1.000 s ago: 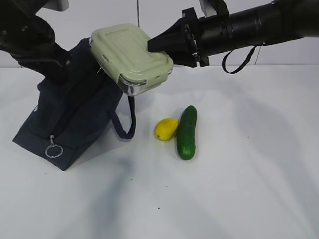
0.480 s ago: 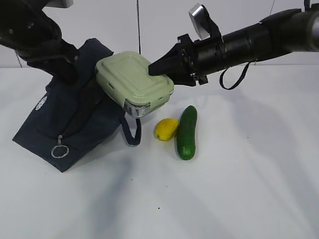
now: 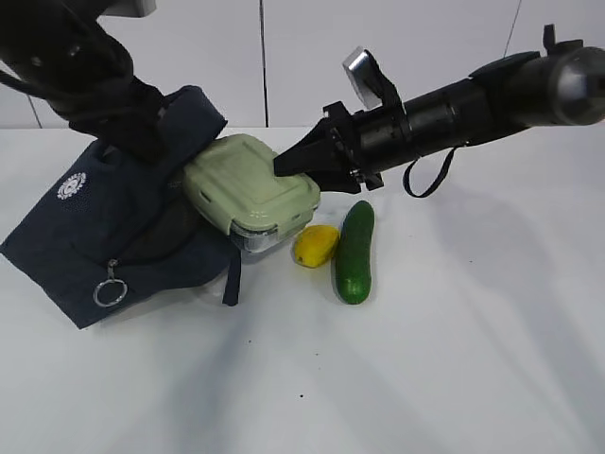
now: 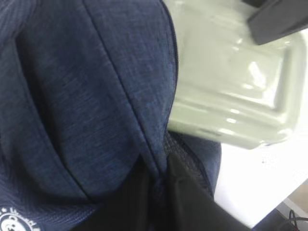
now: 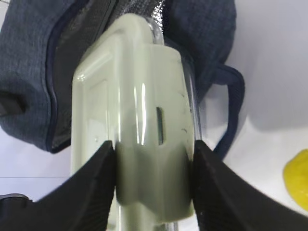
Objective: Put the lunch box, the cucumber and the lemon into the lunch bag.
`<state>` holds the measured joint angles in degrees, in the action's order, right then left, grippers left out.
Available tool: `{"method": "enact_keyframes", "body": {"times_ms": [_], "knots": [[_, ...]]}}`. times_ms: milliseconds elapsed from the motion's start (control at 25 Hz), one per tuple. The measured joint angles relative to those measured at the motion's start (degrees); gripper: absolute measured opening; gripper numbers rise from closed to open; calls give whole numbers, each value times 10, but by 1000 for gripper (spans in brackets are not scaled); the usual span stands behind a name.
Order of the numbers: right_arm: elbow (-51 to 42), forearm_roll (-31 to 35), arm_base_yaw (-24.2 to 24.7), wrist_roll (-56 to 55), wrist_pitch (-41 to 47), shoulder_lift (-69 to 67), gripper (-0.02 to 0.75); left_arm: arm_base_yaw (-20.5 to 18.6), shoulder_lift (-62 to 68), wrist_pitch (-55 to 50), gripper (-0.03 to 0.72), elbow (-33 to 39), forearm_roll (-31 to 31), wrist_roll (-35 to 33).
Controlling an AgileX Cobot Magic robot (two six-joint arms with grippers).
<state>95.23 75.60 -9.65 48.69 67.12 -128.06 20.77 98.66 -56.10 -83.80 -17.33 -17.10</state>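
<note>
The far end of the lunch box (image 3: 248, 192) is hidden inside the mouth of the lunch bag (image 3: 104, 227), so how deep it sits cannot be told. The left gripper is out of sight in the exterior view, buried behind bag fabric, and the left wrist view shows mostly cloth and lid, but its jaws are shut. In the right wrist view the lemon (image 5: 297, 179) is cut off by the right edge.

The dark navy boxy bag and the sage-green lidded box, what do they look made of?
The dark navy boxy bag looks like woven fabric: matte, heathered weave, soft folds, with a silvery, probably foil lining at the opening. The sage-green lidded box looks like glossy moulded plastic, with glare streaks and a clear base.
</note>
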Motion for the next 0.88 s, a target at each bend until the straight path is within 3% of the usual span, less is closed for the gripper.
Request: {"method": "enact_keyframes", "body": {"times_ms": [880], "knots": [[60,74,-47,39,-7,-71,354,25,22,-14,15,0,-59,-3]]}}
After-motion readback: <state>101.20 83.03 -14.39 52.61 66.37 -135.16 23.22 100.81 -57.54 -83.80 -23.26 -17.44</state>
